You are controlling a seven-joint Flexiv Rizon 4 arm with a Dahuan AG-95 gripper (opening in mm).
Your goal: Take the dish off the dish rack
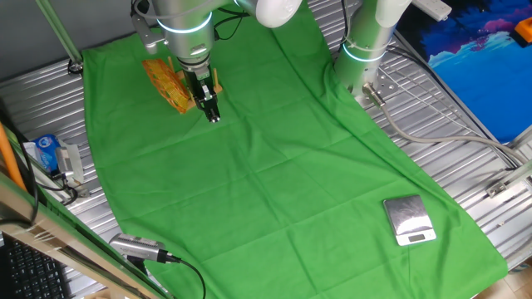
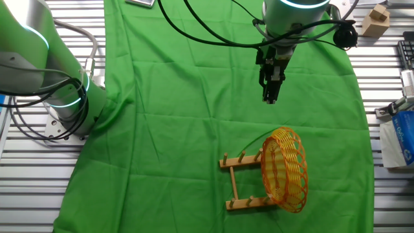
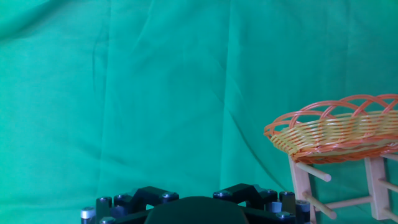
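A green cloth is covering the table. The woven dish is sitting upright between the dish rack pegs, lower right. The gripper is hovering above the cloth, off to the side of the dish, holding nothing; whether its jaws are apart is unclear. Lifting hasn't begun.

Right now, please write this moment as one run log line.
phase: approach | gripper: above cloth, apart from dish, nothing held | dish: on edge in dish rack | removed: no

Even, bright overhead light, soft shadows; fixed views sharp, the hand view slightly soft and teal-tinted.
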